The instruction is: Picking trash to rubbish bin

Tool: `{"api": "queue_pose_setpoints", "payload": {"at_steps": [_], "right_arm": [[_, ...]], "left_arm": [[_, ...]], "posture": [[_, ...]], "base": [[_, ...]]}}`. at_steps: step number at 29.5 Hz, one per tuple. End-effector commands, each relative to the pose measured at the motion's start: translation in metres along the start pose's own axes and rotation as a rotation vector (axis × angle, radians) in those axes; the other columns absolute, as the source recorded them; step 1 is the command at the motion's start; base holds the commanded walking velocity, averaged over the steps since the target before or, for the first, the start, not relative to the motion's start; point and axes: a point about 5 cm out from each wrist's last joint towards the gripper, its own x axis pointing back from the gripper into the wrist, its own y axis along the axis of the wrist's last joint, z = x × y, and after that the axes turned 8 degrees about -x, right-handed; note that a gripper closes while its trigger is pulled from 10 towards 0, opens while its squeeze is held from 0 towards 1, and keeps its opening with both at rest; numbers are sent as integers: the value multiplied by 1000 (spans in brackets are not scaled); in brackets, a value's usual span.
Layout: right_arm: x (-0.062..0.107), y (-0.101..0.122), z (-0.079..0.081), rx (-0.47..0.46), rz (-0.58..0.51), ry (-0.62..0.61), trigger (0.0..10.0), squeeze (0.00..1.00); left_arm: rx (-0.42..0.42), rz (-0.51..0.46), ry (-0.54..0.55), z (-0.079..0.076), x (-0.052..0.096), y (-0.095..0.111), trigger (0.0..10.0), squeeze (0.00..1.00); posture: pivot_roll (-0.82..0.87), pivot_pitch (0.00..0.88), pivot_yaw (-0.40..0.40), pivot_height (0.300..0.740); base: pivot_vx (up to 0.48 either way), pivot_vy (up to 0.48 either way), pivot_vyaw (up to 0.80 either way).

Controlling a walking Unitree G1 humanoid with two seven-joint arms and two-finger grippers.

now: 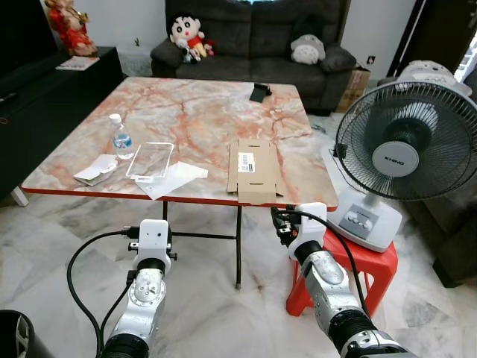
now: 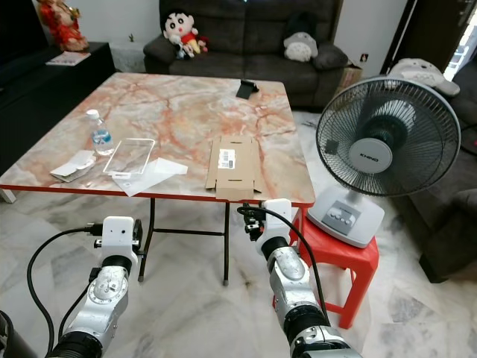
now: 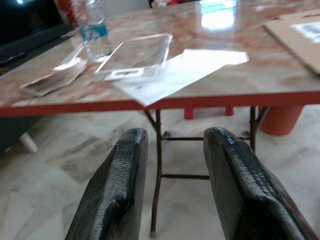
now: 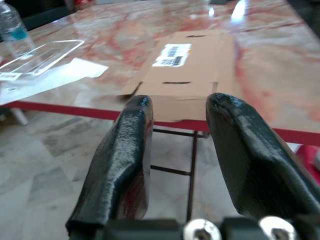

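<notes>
A big tabletop (image 1: 186, 112) with a pink and white stone pattern is seen in front of the robot. Some trash is laid near its front edge. A flat cardboard box (image 1: 254, 169) with a white sticker lies at the front, a bit to the right. A sheet of white paper (image 1: 173, 180) lies to the left of it. A clear plastic tray (image 1: 150, 160) rests partly on the paper. A small water bottle (image 1: 120, 136) stands upright just beside the tray. A crumpled white wrapper (image 1: 96, 169) lies at the far left. A small black thing (image 1: 258, 92) is seen at the far side of the tabletop.

The left hand (image 3: 172, 175) is held low, in front of the tabletop edge, slightly higher than the paper and tray. Its two black fingers are spread apart and nothing is held. The right hand (image 4: 179, 150) is held low too, pointed at the front edge of the cardboard box. Its fingers are also spread apart and nothing is held.

A fan (image 1: 399, 153) stands on a red stool (image 1: 373, 268) to the right. A dark sofa (image 1: 253, 37) with soft toys is seen behind the tabletop.
</notes>
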Motion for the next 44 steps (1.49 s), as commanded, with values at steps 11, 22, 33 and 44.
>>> {"api": "queue_pose_setpoints", "payload": {"at_steps": [11,22,33,44], "right_arm": [[-2,3,5,33,-5,35,10000,0],[-3,4,6,36,-8,35,10000,0],[-2,3,9,44,-11,60,10000,0],[-2,3,12,12,-12,77,10000,0]], "left_arm": [[3,-35,2,-4,-5,15,10000,0],[5,-50,9,-2,-7,20,10000,0],[-3,-78,20,-1,-8,28,10000,0],[1,-133,21,-1,-8,38,10000,0]], "posture": [[-22,0,-37,740],[-20,0,-41,740],[-21,8,-40,740],[-22,25,-38,740]], "base": [[390,0,0],[398,0,0],[400,0,101],[94,0,218]]}}
